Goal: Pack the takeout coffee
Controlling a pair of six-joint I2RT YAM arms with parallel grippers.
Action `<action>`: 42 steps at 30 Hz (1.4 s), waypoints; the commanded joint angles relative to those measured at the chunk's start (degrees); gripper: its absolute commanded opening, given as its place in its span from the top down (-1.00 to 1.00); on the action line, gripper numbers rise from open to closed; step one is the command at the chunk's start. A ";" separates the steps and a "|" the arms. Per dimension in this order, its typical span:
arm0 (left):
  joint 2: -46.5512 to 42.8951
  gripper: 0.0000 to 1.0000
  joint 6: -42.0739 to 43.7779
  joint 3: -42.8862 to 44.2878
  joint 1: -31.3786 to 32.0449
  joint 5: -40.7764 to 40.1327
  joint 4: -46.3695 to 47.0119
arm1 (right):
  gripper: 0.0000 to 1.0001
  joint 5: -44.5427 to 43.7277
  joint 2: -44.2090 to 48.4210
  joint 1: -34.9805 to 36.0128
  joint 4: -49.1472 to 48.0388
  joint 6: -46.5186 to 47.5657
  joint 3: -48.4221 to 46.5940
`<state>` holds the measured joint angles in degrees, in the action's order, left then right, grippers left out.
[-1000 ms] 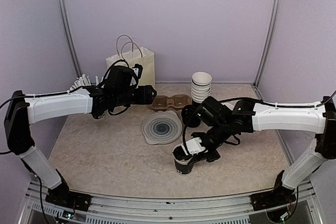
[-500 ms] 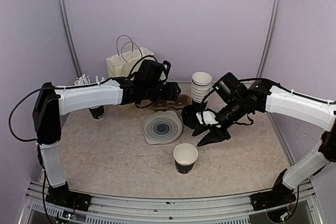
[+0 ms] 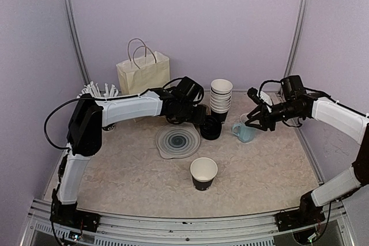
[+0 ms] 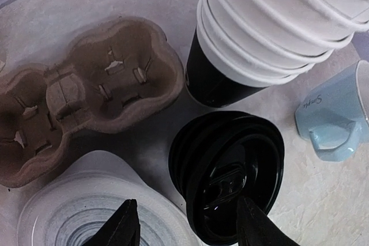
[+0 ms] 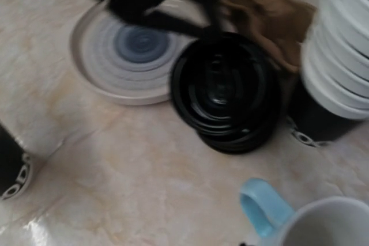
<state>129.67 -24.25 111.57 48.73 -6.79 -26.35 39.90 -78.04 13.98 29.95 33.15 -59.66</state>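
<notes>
— Well, where's the coffee?

— The cup stands upright on its own at the near middle of the tabletop, well apart from both arms. No lid is on it. The inside looks pale, and I'd guess it's empty.

— How will it handle?

— It's probably light, with a thin paper wall. With no lid it should dent easily near the mouth. I'd grip the body at mid-height, softly, across the round. It's tall for its base, so a sideways nudge could tip it.

— And the lids?

— The lids are a black nested pile, just beside the stack of white-rimmed cups. They look like glossy plastic, so I'd expect them to be slippery and liable to come up several at once. A pinch on the top one's edge seems best.

— And the claws?

— The left claw hangs over the lids with its fingers spread and nothing in them. The right claw hovers by the blue mug. It's partly open, though its wrist view doesn't show its fingers.

— What about the surface?

— It's a smooth, beige, marbled top with a slight sheen, so a light cup may skate on it. The plate and the carrier crowd the middle.

— And the room?

— Lilac walls close in on three sides. The paper bag stands against the back wall on the left, with its mouth up.
</notes>
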 commanded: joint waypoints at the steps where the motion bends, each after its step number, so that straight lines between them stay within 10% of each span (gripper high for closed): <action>1: 1.80 -0.09 -0.97 1.71 0.26 1.09 -4.75 | 0.20 2.02 0.75 -1.91 -4.52 -5.14 0.68; 42: -6.11 0.94 0.17 -5.14 -0.39 3.29 1.20 | 0.22 3.89 -1.59 -2.20 -2.70 -5.23 -2.23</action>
<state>129.34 -26.52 108.16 48.56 -3.88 -28.60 42.70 -79.15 12.19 25.89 27.81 -59.42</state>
